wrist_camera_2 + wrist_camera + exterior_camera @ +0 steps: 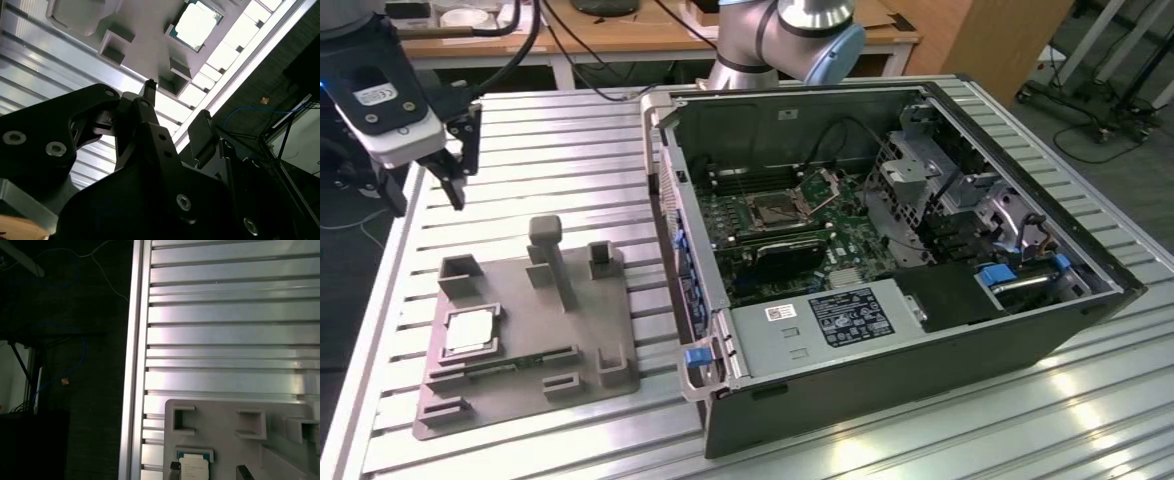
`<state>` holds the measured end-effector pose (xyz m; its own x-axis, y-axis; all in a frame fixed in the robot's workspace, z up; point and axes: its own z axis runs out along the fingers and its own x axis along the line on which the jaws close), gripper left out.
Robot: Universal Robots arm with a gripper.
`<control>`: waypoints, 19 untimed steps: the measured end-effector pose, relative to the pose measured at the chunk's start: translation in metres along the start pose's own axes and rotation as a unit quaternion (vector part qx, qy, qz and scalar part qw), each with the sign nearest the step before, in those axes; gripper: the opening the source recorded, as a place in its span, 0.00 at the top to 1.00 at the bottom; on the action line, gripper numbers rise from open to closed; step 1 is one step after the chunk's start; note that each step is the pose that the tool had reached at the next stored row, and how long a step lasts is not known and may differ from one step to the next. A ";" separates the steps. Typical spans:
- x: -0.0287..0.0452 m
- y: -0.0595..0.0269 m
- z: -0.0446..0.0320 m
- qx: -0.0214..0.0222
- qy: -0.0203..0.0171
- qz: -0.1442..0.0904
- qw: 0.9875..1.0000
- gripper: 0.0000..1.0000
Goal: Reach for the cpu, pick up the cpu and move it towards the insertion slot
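The cpu [470,330] is a small square chip with a pale silver top. It lies flat in a recess of the grey plastic fixture [534,300] at the exterior view's left, and both wrist views show the cpu [195,25] [194,469] there too. My gripper [464,185] hangs above the table, beyond the fixture's far end and well above the chip. In the second wrist view the gripper [175,100] is open with nothing between its black fingers. The insertion slot [767,210] sits on the board inside the open computer case, its hinged metal plate [829,186] raised.
The open computer case [881,260] lies on its side across the slatted metal table [560,130]. A green memory stick [520,360] rests in the fixture near the chip. Upright posts [550,255] rise from the fixture. The table's edge [135,365] runs close by the fixture.
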<state>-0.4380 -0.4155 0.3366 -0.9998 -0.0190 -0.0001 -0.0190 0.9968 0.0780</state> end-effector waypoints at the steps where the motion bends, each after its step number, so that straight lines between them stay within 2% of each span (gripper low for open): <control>1: 0.0000 -0.0001 0.0010 -0.001 0.000 0.000 1.000 0.47; 3: 0.0000 -0.0001 0.0014 -0.002 0.000 0.000 1.000 0.47; 13: 0.0000 -0.0002 0.0018 -0.003 0.000 0.000 1.000 0.47; 19: -0.0001 -0.0007 0.0065 -0.004 0.000 0.000 1.000 0.47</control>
<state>-0.4379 -0.4157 0.3301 -0.9998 -0.0191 -0.0004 -0.0191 0.9962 0.0850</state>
